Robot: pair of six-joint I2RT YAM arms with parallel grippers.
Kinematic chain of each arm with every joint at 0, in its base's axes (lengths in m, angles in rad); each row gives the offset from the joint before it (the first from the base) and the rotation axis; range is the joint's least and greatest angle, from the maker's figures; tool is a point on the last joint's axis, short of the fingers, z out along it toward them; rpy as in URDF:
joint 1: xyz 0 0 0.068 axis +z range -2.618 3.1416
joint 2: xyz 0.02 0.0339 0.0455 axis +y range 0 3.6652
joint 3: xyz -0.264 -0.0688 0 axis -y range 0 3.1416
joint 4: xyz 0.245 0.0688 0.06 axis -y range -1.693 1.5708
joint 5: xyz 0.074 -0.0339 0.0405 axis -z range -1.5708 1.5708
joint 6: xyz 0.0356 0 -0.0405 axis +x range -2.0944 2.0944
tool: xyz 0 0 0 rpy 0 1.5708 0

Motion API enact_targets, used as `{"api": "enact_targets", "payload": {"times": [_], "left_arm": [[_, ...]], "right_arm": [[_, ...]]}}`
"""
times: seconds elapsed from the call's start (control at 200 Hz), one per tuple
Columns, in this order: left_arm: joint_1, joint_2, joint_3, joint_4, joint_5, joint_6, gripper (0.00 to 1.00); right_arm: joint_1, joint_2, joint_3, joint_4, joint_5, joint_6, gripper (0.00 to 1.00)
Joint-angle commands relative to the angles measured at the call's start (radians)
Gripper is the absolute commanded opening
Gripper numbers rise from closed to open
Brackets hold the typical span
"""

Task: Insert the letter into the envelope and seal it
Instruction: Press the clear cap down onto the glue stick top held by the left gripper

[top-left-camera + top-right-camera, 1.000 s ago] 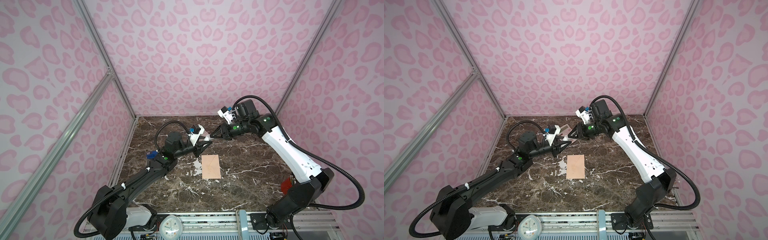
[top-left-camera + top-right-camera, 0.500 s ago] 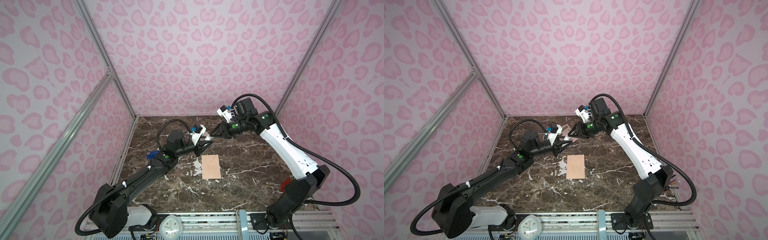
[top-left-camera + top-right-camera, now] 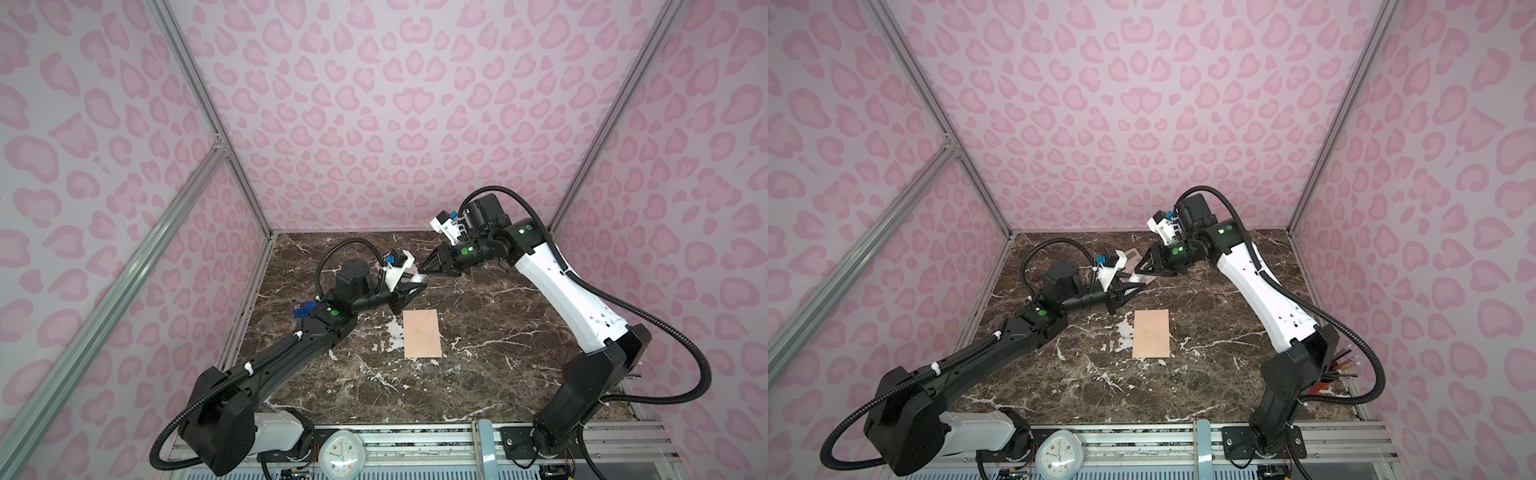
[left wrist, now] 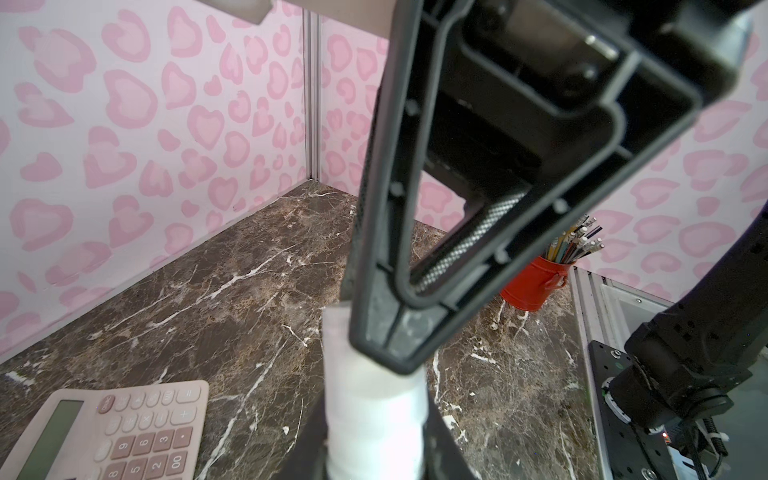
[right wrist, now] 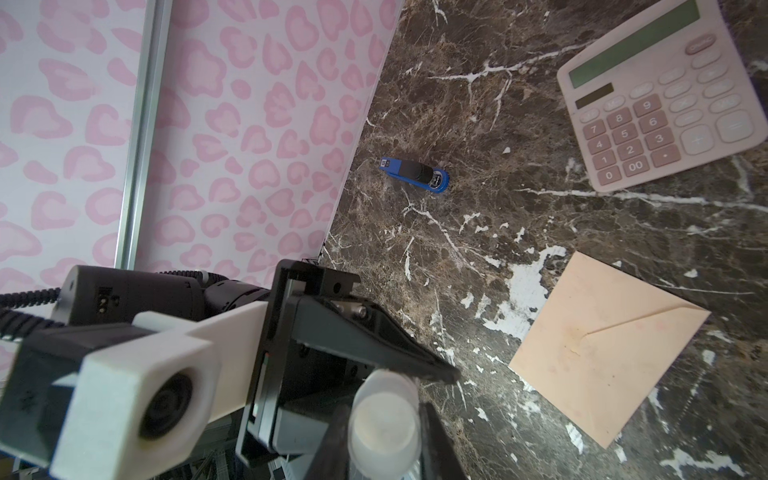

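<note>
beside the left gripper (image 3: 420,286), out on its arm's side, a small blue-and-black item (image 5: 415,174) on the worktop (image 3: 498,353). left gripper clenched on a white tube (image 4: 374,399), held up off the worktop. right gripper (image 3: 424,271) tip to tip with it, clamped on the same tube from the other end. just beyond both grippers, a pink calculator (image 5: 660,95). below the two grippers and nearer the arm bases, the envelope (image 3: 422,338), flat on the worktop, pointed flap lying shut, touched by neither. well behind the right gripper, by its arm's base, a red pot of pencils (image 4: 532,286).
</note>
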Motion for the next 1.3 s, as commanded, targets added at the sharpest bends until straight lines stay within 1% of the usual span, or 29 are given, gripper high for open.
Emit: {"api": "enact_targets", "payload": {"times": [0.0, 0.27, 0.49, 0.79, 0.985, 1.3], "left_arm": [[-0.008, 0.003, 0.018, 0.135, 0.043, 0.001, 0.04], [-0.008, 0.018, 0.04, 0.195, 0.052, -0.048, 0.04], [-0.007, 0.02, 0.056, 0.21, 0.063, -0.062, 0.04], [-0.007, 0.022, 0.073, 0.24, 0.066, -0.091, 0.04], [-0.006, 0.022, 0.077, 0.257, 0.063, -0.105, 0.04], [-0.006, 0.008, 0.059, 0.265, 0.059, -0.121, 0.04]], "right_arm": [[0.022, 0.016, -0.002, -0.009, -0.043, -0.016, 0.24], [0.033, 0.022, -0.014, -0.016, -0.024, -0.026, 0.23], [0.035, 0.034, -0.019, -0.018, -0.007, -0.028, 0.22], [0.063, 0.079, 0.059, -0.118, 0.073, -0.089, 0.21], [0.075, 0.086, 0.057, -0.132, 0.086, -0.095, 0.21], [0.056, 0.069, 0.098, -0.097, 0.095, -0.069, 0.21]]}}
